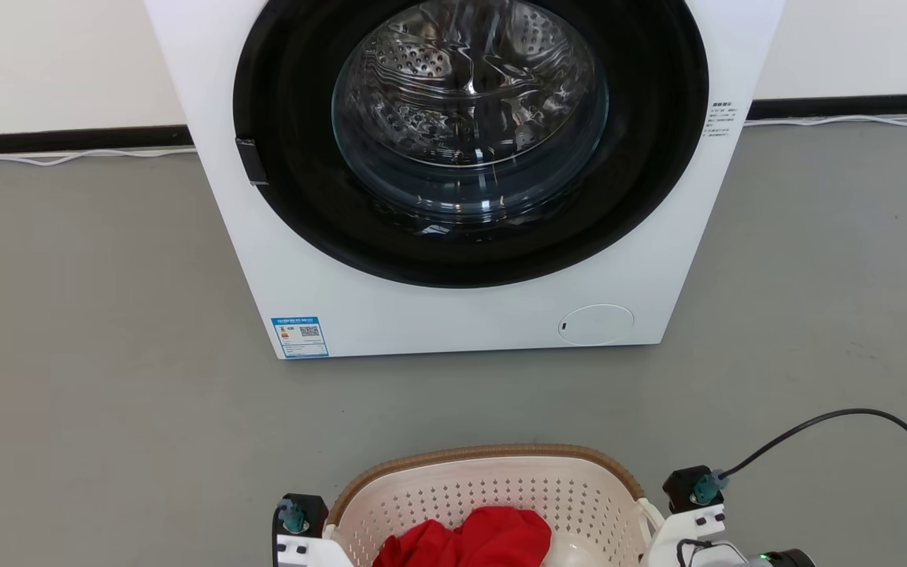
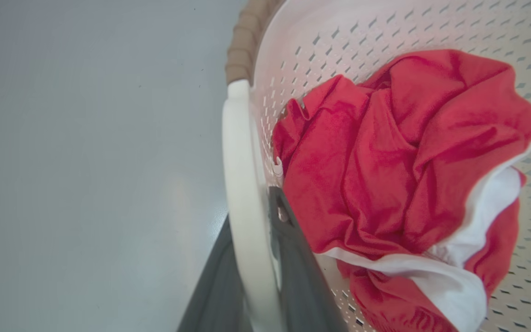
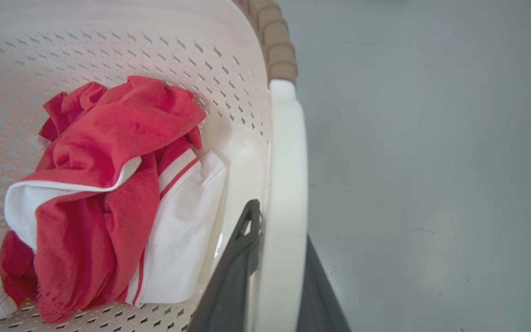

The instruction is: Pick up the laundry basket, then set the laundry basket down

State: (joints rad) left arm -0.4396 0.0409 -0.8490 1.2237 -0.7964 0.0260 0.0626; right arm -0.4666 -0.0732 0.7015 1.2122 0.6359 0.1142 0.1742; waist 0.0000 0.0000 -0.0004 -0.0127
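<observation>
One washing machine (image 1: 453, 315) stands just beyond the laundry basket (image 1: 493, 457), a stiff, probably light perforated shell holding a red-and-white garment (image 2: 385, 161), best carried level by its two white side handles (image 2: 242, 161), one clamped in the left gripper (image 2: 251, 207), one in the right gripper (image 3: 281, 221), both reaching forward alongside it.

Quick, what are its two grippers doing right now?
Left gripper: shut on the basket's left handle.
Right gripper: shut on its right handle.
</observation>
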